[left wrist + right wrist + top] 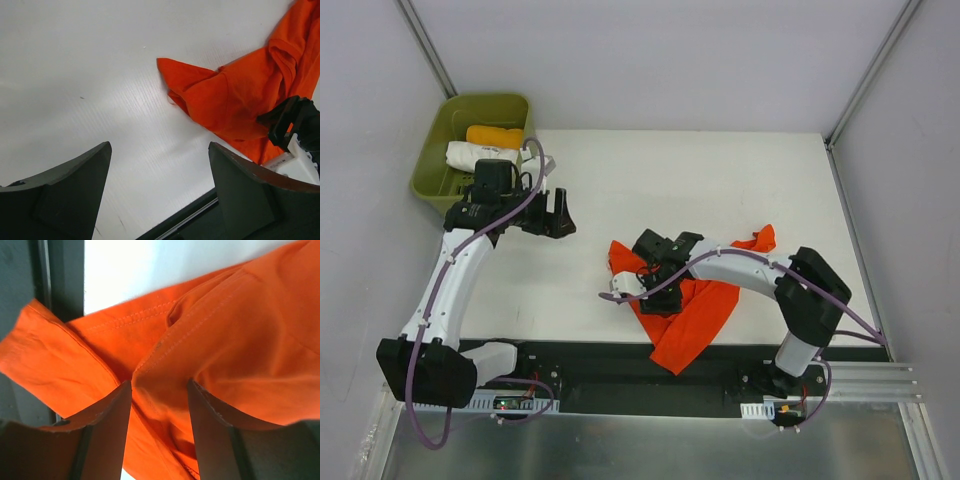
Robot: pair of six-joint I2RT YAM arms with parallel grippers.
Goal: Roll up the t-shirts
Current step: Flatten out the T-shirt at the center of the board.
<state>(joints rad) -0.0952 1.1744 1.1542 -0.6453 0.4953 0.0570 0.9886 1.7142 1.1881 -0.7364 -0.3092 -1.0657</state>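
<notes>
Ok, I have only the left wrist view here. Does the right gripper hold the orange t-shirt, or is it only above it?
Observer: It does not hold it yet: the fingers of the right gripper are still apart, closing over the t-shirt.
Operator: Does any cloth pass the near edge?
Observer: Yes. From above, its near end lies over the black base strip.
Operator: Any rolled items?
Observer: Two, a white roll and a yellow roll, in the green bin at the far left corner.
</notes>
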